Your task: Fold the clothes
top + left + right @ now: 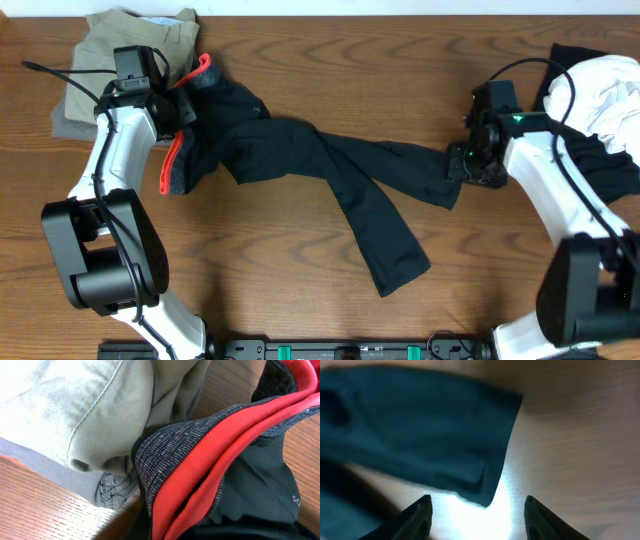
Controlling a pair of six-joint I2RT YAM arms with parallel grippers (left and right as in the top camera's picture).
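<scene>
Jaws of right gripper [479, 519] are spread wide with nothing gripped. One leg hem [485, 495] of the black fabric trousers [300, 150] lies just ahead of the gap. The left gripper [183, 103] sits at the red-lined grey waistband [200, 475]; its fingers are unseen, so its grip cannot be told. The trousers lie stretched across the wooden table [400, 60], legs splayed. Judged step: flattening before the fold. Next move: close on the hem and draw the leg straight.

The surface [300, 300] is grained wood, slightly glossy. The trousers [350, 185] are smooth matt cloth with a knit waistband [190, 475]. The khaki garment [75, 410] is stitched woven cloth.
</scene>
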